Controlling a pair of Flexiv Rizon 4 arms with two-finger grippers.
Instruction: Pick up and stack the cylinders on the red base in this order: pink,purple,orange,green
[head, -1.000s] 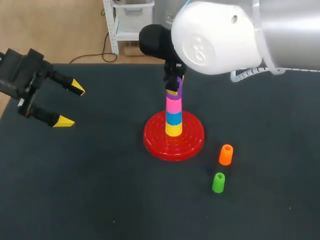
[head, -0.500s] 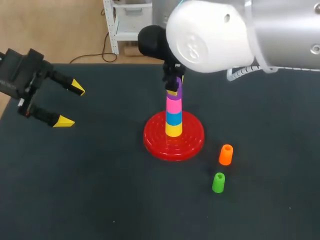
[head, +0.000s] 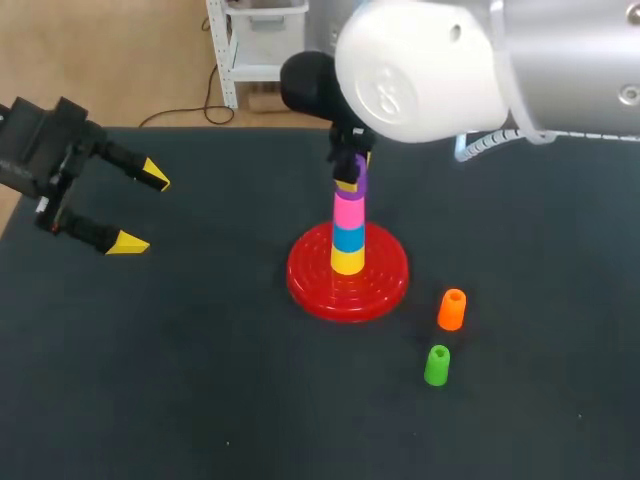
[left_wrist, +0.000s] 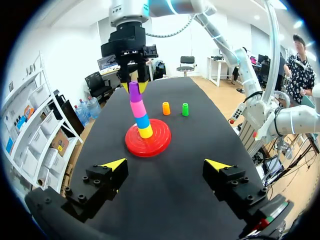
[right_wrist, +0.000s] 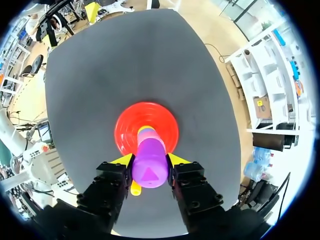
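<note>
Left end effector (head: 140, 210): released, idle, about 9 o'clock of red base (head: 310, 275).
Right end effector (head: 348, 172): clenched on purple cylinder (head: 357, 190), upright atop pink cylinder (head: 347, 211).
Orange cylinder (head: 451, 309): upright on bench (head: 200, 380), 4 o'clock of base; right arm nearer.
Green cylinder (head: 437, 365): upright, 5 o'clock.

No text, label, number or sign is legible. A raised mark (head: 392, 97) on the right arm's white joint (head: 440, 50) cannot be made out.
</note>
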